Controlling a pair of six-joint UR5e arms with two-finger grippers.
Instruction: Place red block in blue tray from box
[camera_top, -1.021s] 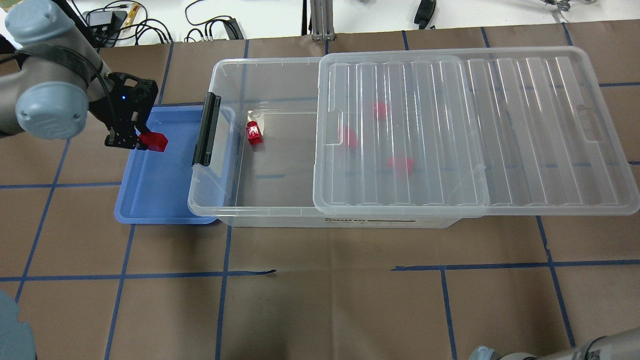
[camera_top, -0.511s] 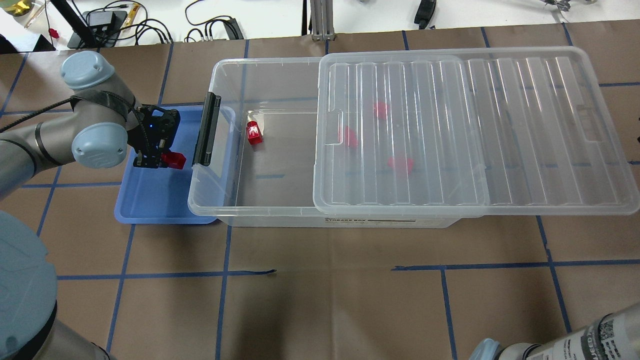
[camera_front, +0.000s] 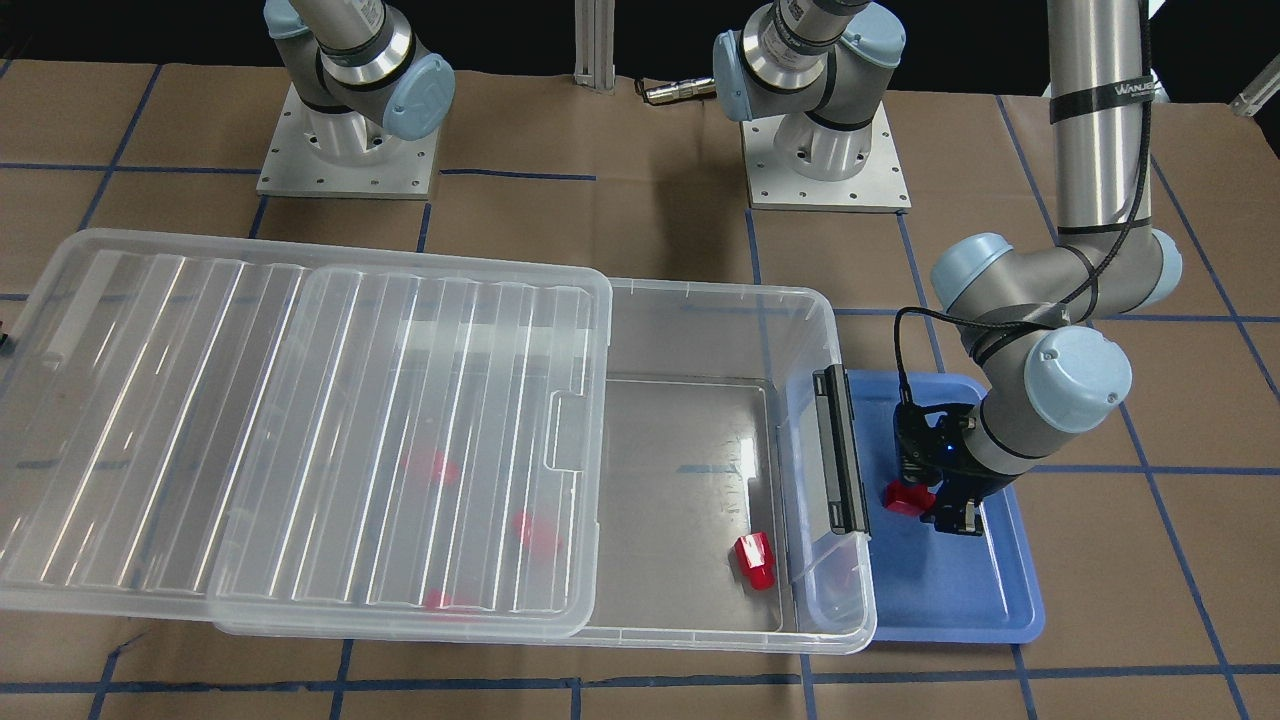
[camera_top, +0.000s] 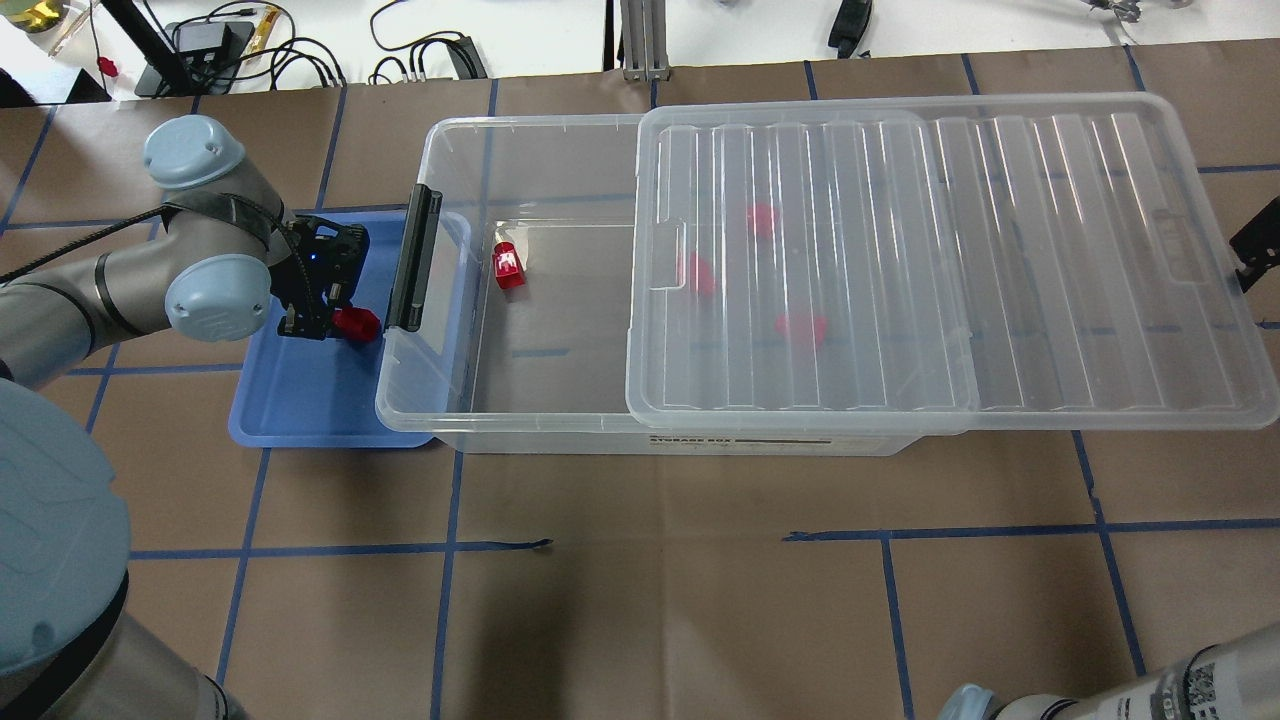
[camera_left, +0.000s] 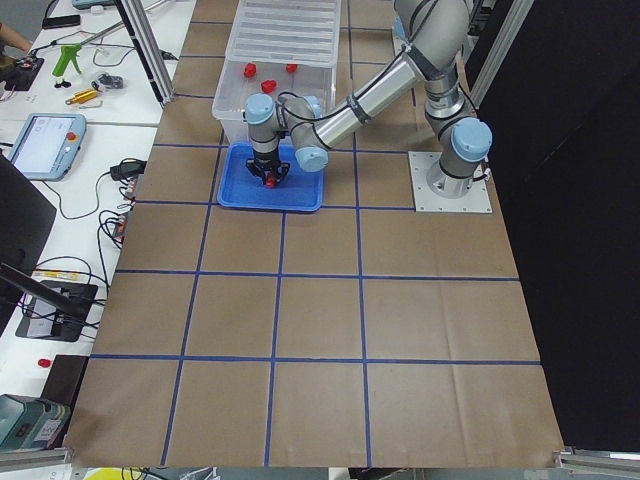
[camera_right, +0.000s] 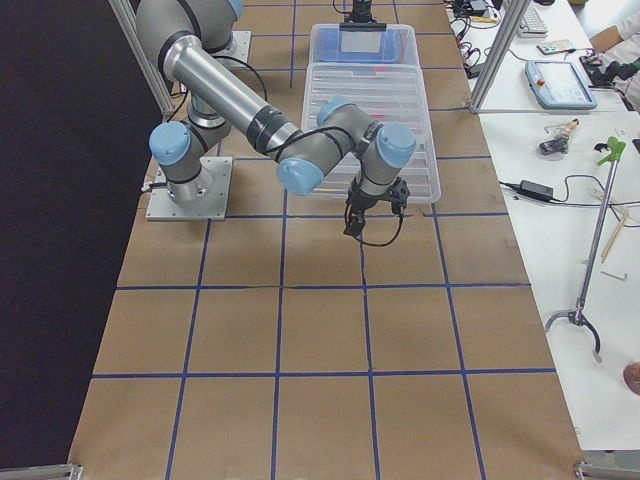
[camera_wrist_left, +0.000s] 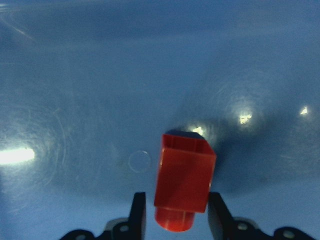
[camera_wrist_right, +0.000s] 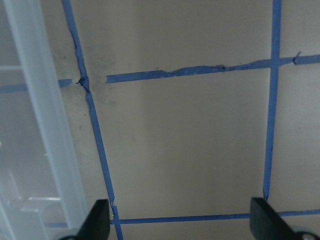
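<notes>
One red block (camera_wrist_left: 185, 172) low in the blue tray (camera_top: 300, 400)

The left gripper (camera_wrist_left: 176, 197) points down into the tray with its two fingers (camera_wrist_left: 138, 212) opening to just over the width of the block, which sits between them. The block casts a dark shadow on the tray floor. Whether its square end touches the floor cannot be told. In the overhead view it lies in the right half of the tray, near the box.

The box (camera_top: 430, 150) stands just right of the tray, its left end overhanging the tray's right edge, with the black latch (camera_top: 415, 258) on that end. The ribbed lid (camera_top: 1000, 250) is slid to the right, so the left part of the box is uncovered. A loose block (camera_top: 508, 268) lies there near the far left corner. Three blocks (camera_top: 800, 330) show dimly through the lid.

The right gripper (camera_wrist_right: 180, 220) hangs past the right end of the lid, over the table (camera_wrist_right: 190, 140) with its brown paper and blue tape. Its fingers are spread wide, and nothing is between them.
</notes>
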